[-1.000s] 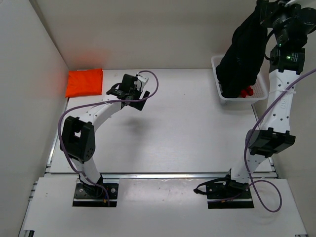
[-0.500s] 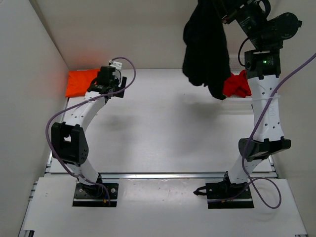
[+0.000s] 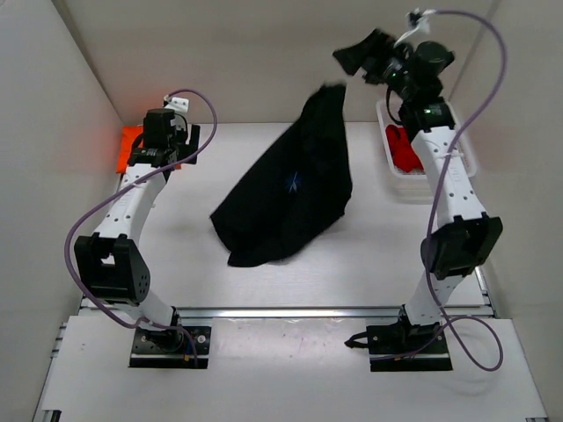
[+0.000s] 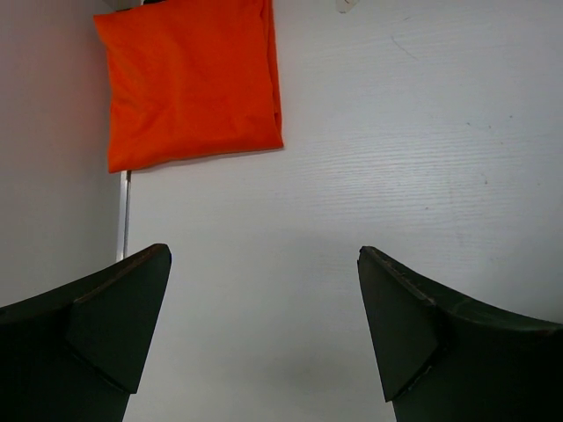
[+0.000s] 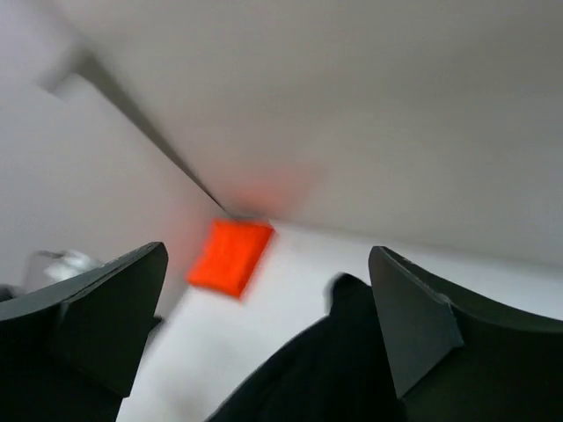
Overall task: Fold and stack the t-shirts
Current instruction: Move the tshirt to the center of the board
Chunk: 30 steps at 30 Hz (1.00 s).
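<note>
Black shirt (image 3: 286,189) just let go over the table (image 3: 396,246)
The right claw (image 3: 356,54), closed on it a moment ago, now stands open and empty above; the shirt lies crumpled mid-table, I think ready for folding. The left claw (image 4: 264,281), wide open and empty, hovers near the folded orange shirt (image 4: 189,79).

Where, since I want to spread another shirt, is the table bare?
Bare: the table strip nearer than the black t-shirt, the patch between it and the orange t-shirt, and the patch between it and the basket. Crowded: the middle, under the black t-shirt, and the far-left corner, where the left gripper hovers by the orange t-shirt.
</note>
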Motion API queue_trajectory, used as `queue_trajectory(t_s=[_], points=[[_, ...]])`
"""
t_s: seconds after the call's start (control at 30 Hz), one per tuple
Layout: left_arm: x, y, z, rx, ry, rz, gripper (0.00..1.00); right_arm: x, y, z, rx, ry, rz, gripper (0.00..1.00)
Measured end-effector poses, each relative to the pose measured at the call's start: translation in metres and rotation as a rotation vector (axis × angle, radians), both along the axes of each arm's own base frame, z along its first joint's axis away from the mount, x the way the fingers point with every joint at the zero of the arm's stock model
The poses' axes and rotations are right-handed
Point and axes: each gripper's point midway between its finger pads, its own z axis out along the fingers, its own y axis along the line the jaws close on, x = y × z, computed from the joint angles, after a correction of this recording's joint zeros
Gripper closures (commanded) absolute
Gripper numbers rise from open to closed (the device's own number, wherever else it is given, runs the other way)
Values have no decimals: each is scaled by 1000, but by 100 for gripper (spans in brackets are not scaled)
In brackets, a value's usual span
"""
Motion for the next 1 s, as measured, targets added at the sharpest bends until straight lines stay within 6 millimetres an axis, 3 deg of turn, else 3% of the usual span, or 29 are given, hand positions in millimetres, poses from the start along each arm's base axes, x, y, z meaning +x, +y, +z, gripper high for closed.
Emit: queue_trajectory(t_s=[0.1,0.17,0.27,0.37,0.5,0.57,0.6,0.7,0.8,0.9,1.0], points=[[-1,-12,-1,15,16,-54,1,37,-3,-108,-83,251,-35,1],[-3,-22,-6,21,31,-91,1,42,-8,-184,-162,425,-55,1],[-15,-36,-24,21,81,-145,2,22,-19,-271,-288,613,-74,1],[-38,-44,-53,6,169,-196,1,-28,-20,-326,-448,715,-78,1],[-89,-41,-105,-23,352,-227,2,-130,18,-366,-700,744,42,4],[-115,-39,-132,-44,458,-233,2,-174,38,-384,-776,766,138,7],[-128,-38,-145,-55,512,-231,2,-190,38,-396,-801,801,158,8],[-156,-38,-172,-88,657,-214,17,-216,12,-438,-851,949,120,7],[-167,-44,-197,-151,768,-203,18,-237,-16,-467,-855,1074,60,7],[-175,-55,-213,-226,832,-190,17,-241,-31,-470,-797,1109,1,7],[-171,-67,-211,-302,827,-189,17,-236,-38,-469,-738,1105,-41,8]])
